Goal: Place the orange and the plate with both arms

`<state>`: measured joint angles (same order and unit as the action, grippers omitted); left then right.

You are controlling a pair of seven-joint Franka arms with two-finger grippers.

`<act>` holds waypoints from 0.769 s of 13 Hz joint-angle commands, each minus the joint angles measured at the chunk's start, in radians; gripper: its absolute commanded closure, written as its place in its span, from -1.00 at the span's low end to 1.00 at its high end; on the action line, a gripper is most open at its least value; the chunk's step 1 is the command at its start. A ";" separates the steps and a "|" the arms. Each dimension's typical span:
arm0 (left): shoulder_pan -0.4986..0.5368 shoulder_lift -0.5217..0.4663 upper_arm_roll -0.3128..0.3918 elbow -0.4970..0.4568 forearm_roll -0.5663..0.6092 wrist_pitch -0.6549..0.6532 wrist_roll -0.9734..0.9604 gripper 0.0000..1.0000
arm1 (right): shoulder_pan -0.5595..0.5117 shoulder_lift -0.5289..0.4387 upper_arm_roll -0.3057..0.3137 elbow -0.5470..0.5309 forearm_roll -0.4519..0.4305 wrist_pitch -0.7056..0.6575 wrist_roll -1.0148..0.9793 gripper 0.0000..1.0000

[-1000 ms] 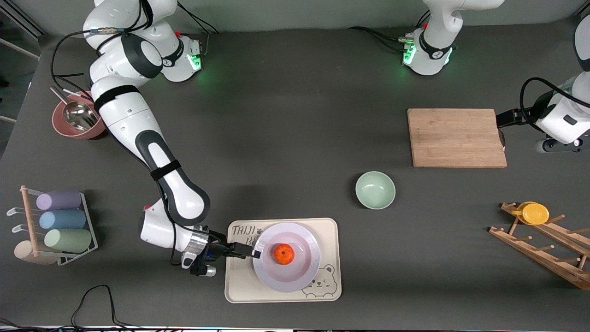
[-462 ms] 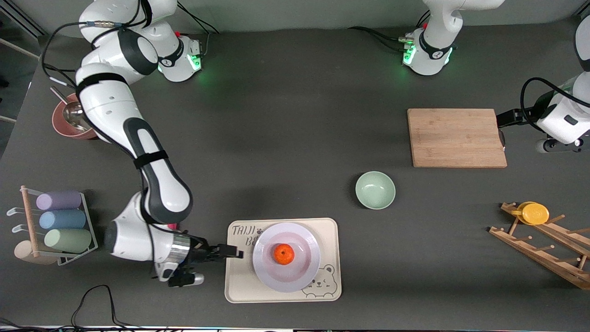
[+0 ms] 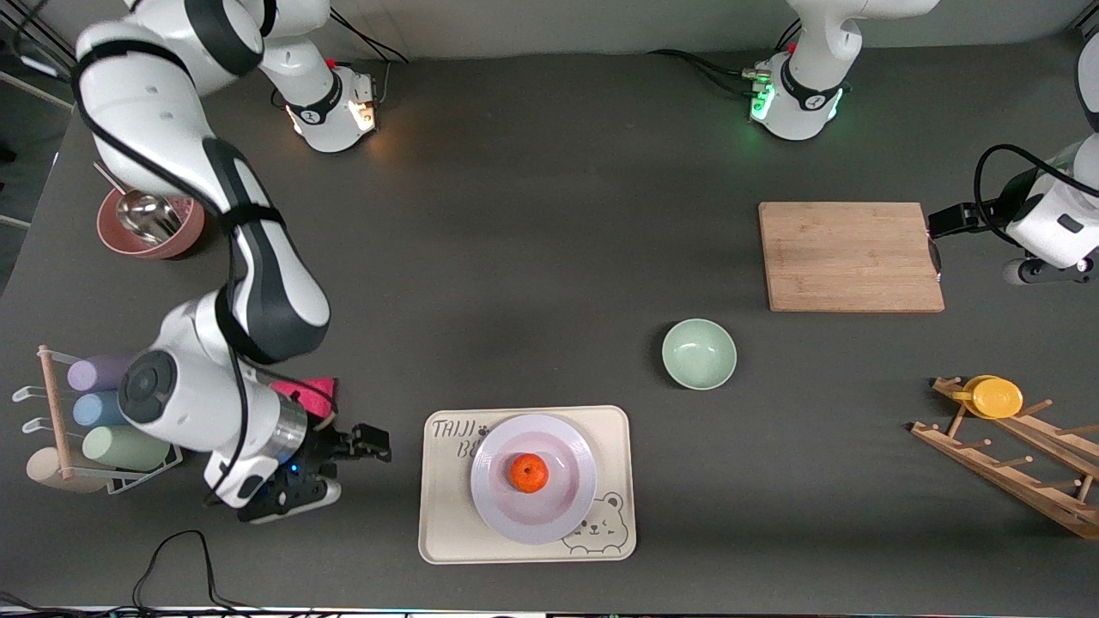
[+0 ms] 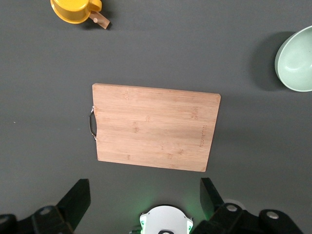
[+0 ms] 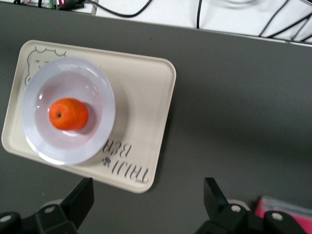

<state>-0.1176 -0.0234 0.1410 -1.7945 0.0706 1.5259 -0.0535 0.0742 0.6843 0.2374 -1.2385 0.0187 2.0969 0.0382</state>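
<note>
The dimpled orange (image 3: pixel 529 473) sits in the well of my round, shallow, pale plate (image 3: pixel 534 479), which rests on the beige bear-printed tray (image 3: pixel 526 484); the mint bowl (image 3: pixel 699 354) nearby holds nothing I can see. My right hand (image 3: pixel 365 444) hangs fingers spread beside the tray. My left hand (image 3: pixel 936 223) waits spread at the bamboo board's (image 3: pixel 851 256) edge.

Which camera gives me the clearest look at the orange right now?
The right wrist view: the orange fills more of the picture there, sitting in the plate with its stem dimple visible. The front view shows it smaller, centred on the plate on the tray. The left wrist view misses it entirely.
</note>
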 commanded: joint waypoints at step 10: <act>0.021 -0.130 -0.081 -0.043 -0.017 -0.013 -0.098 -1.00 | -0.014 -0.710 -0.173 -0.513 -0.025 -0.317 0.058 -1.00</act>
<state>-0.1098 -0.1055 0.1067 -1.7982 0.0598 1.5006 -0.0810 0.0583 0.0346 0.0849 -1.7157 0.0139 1.8163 0.0745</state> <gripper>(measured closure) 0.000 0.000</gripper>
